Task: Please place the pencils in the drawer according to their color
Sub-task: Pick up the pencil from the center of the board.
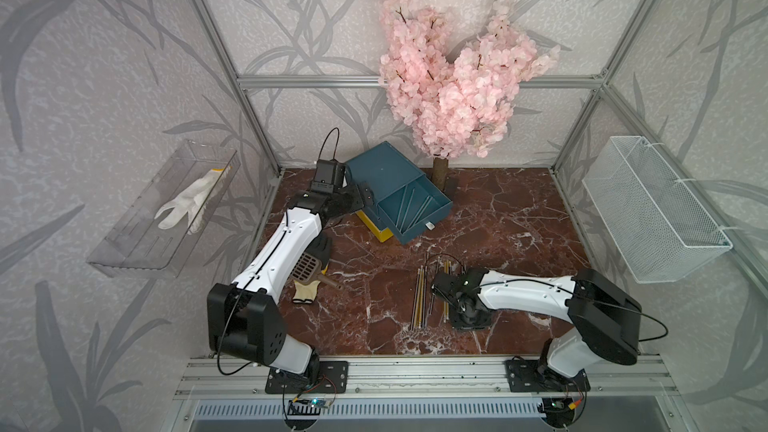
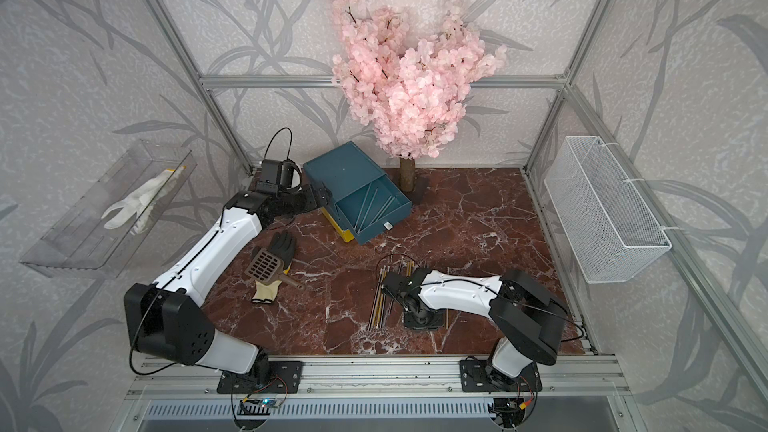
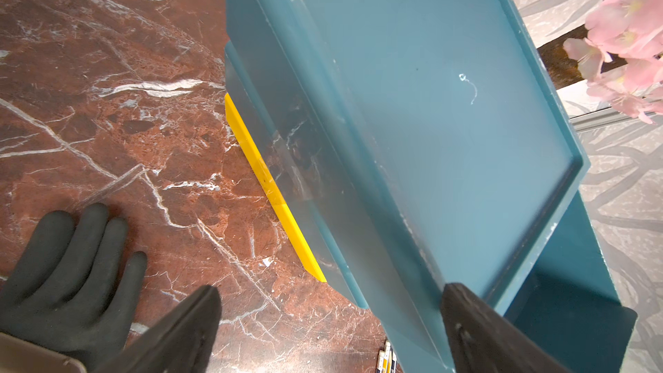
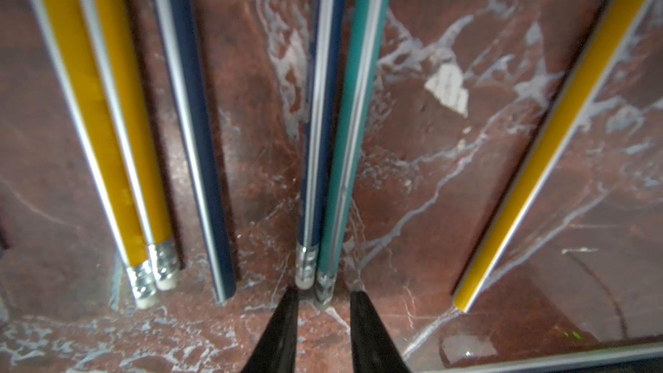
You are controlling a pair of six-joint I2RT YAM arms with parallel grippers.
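The teal-blue chest (image 1: 382, 168) stands at the back of the table with its top drawer (image 1: 432, 218) pulled out, several teal pencils (image 1: 411, 201) lying in it. The yellow bottom drawer (image 1: 376, 229) juts out slightly. My left gripper (image 3: 330, 303) is open astride the chest's near corner (image 3: 412, 281). Loose pencils (image 1: 419, 297) lie side by side near the table's front. In the right wrist view a teal pencil (image 4: 362, 102) lies against a dark blue one (image 4: 323, 102), with yellow ones (image 4: 107, 138) beside them. My right gripper (image 4: 323, 296) points down, its narrow gap at the teal pencil's eraser end.
A black glove (image 1: 322, 249) with a tan cuff and a brown slotted scoop (image 1: 307, 268) lie under my left arm. A pink blossom tree (image 1: 453, 76) stands behind the chest. A clear wall tray (image 1: 137, 243) holds a white glove; a white wire basket (image 1: 648, 209) hangs on the right.
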